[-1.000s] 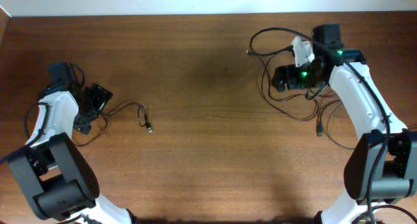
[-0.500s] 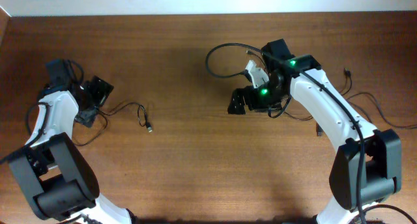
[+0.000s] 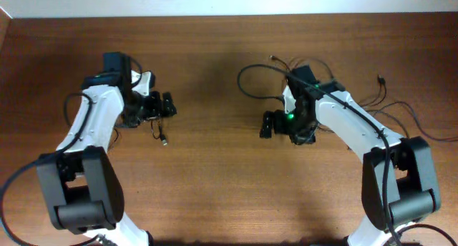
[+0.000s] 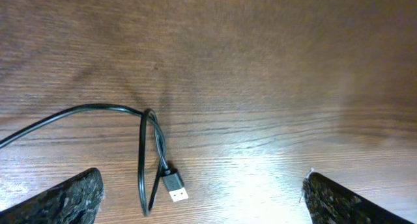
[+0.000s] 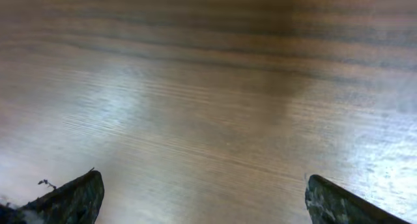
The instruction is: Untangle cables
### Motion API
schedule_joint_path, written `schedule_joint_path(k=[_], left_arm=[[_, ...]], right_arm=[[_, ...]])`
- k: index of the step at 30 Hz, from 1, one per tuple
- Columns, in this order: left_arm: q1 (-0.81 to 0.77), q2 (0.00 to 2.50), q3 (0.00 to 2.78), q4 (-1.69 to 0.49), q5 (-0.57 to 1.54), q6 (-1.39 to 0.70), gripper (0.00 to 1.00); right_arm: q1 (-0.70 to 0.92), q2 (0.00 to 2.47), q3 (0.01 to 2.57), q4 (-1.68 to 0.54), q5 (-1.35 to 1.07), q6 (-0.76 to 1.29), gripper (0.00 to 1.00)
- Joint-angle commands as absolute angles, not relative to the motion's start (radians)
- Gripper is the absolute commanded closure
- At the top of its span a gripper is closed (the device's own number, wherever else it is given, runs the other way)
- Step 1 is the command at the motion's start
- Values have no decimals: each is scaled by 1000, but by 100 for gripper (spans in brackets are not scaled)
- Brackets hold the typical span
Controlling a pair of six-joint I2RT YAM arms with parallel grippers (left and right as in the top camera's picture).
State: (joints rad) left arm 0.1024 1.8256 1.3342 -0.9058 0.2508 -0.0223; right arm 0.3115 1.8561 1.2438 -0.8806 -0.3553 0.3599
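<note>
Cables [image 3: 241, 80] loop around the right arm on the bench [image 3: 215, 189]; one cord [image 4: 141, 159] lies under the left pincer [image 4: 202, 178]. Both it and the right pincer [image 5: 199, 178] gape, empty. A sweeping arm could snag the loops and tighten the tangle.

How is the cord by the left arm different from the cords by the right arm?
The left cord is all alone, but the right cords are several. The left cord curls in one small loop with its plug showing, while the right cords spread out and cross each other. The two are alike in being thin and black and lying on the wooden table.
</note>
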Motion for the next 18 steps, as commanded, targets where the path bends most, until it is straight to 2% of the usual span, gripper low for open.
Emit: schedule_joint_path(k=[1, 2, 4, 5, 6, 7, 8, 9, 10, 11, 15, 16, 17, 18], left_arm=[[94, 1831, 1320, -909, -4, -108, 1], [94, 1831, 1290, -902, -66, -152, 1], [94, 1831, 1251, -877, -57, -164, 1], [94, 1831, 1242, -876, -56, -164, 16], [94, 1831, 1242, -879, -56, -164, 42], [94, 1831, 1242, -865, -49, -164, 52], [94, 1831, 1242, -844, -44, -169, 76], [94, 1831, 1241, -847, -12, -171, 86], [93, 1831, 1234, -846, -3, -171, 90], [91, 1833, 1217, -834, -1, -171, 87], [85, 1834, 1092, -702, 21, -171, 88], [85, 1834, 1073, -670, 23, -171, 100], [85, 1834, 1068, -652, 38, -168, 100], [85, 1833, 1070, -641, 72, -147, 100]], right_arm=[[315, 1841, 1200, -865, -344, 361, 3], [315, 1841, 1189, -857, -345, 361, 5], [315, 1841, 1180, -852, -347, 360, 8], [315, 1841, 1176, -848, -346, 360, 15], [315, 1841, 1176, -848, -347, 361, 18], [315, 1841, 1176, -847, -346, 361, 21], [315, 1841, 1176, -846, -346, 361, 22], [315, 1841, 1176, -841, -347, 361, 24], [315, 1841, 1176, -840, -347, 361, 25], [315, 1841, 1176, -840, -347, 361, 25], [315, 1841, 1176, -840, -347, 361, 24], [315, 1841, 1176, -840, -347, 361, 24], [315, 1841, 1176, -841, -347, 360, 25], [315, 1841, 1176, -841, -347, 360, 44]])
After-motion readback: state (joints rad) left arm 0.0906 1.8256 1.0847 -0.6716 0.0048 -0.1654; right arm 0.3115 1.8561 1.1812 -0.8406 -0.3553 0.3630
